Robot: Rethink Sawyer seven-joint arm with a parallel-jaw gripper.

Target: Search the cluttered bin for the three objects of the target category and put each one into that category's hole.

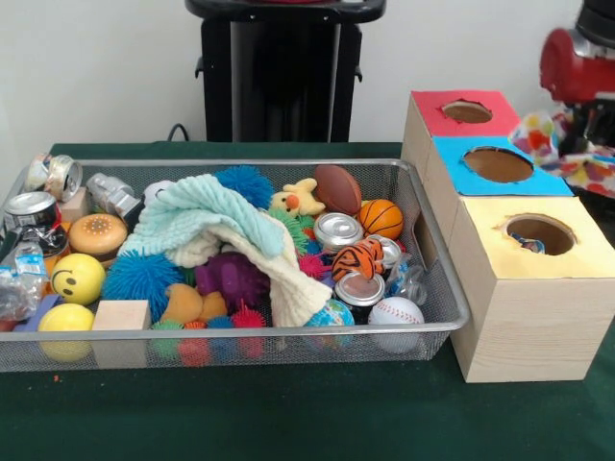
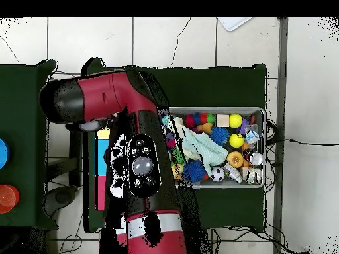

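Pincer state: couldn't tell. In the front view the arm (image 1: 577, 62) was only a red bulk at the top right edge, with patterned cloth (image 1: 567, 149) bunched below it, beside the blue box (image 1: 538, 178). Overhead, the arm covered the boxes, so nothing to add there. Guess: it was moving by the holes for a drop, or clear of the bin. Red box (image 1: 437, 110), blue box and yellow box (image 1: 577, 254) sat in a row just right of the bin (image 1: 437, 259). Something small showed inside the yellow hole (image 1: 540, 233). Target category unclear; candidates sat in the bin's right end: football (image 1: 338, 188), basketball (image 1: 381, 218), baseball (image 1: 395, 311), cans (image 1: 338, 230). A towel (image 1: 221, 230) draped over the middle likely hid more.
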